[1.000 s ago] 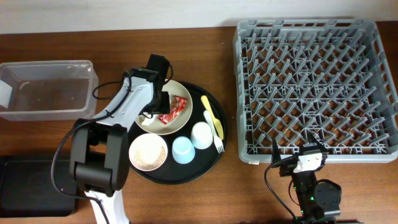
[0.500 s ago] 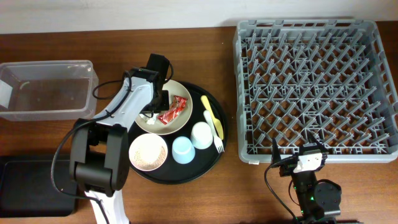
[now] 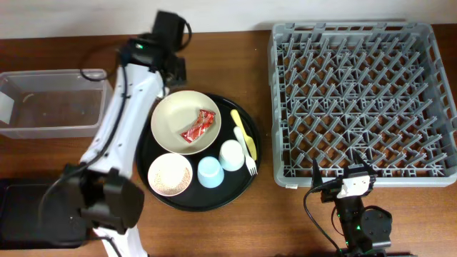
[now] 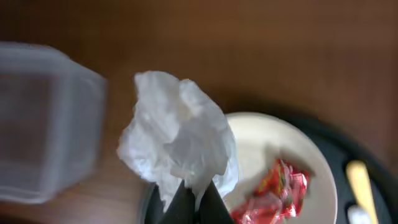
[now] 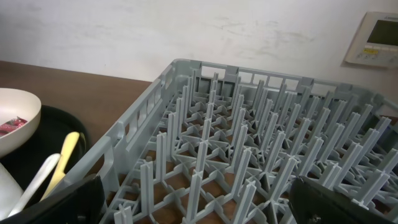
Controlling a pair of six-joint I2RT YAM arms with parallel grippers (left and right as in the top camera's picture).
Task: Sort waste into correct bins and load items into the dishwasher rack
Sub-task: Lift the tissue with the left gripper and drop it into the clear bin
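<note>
In the left wrist view my left gripper [image 4: 191,199] is shut on the crumpled white tissue [image 4: 177,134], which hangs above the table between the clear tub [image 4: 43,118] and the cream bowl [image 4: 280,155]. From overhead, the left gripper [image 3: 174,71] is behind the bowl [image 3: 178,114] and hides the tissue. The red wrapper [image 3: 199,126] lies in that bowl. A white bowl [image 3: 170,174] of pale beige grains, a blue cup [image 3: 209,171], a white cup [image 3: 231,154] and a yellow-handled fork [image 3: 243,139] sit on the tray. My right gripper [image 5: 202,205] stands open at the front edge of the grey rack [image 3: 360,100].
The round black tray [image 3: 243,182] carries the dishes. The clear tub [image 3: 53,103] stands at the far left, and the flat black bin [image 3: 36,214] lies at the front left corner. Bare wooden table runs along the back edge.
My left gripper has shut on the tissue in the cream bowl and lifted it up and back, out of the bowl. The right arm has not moved.
</note>
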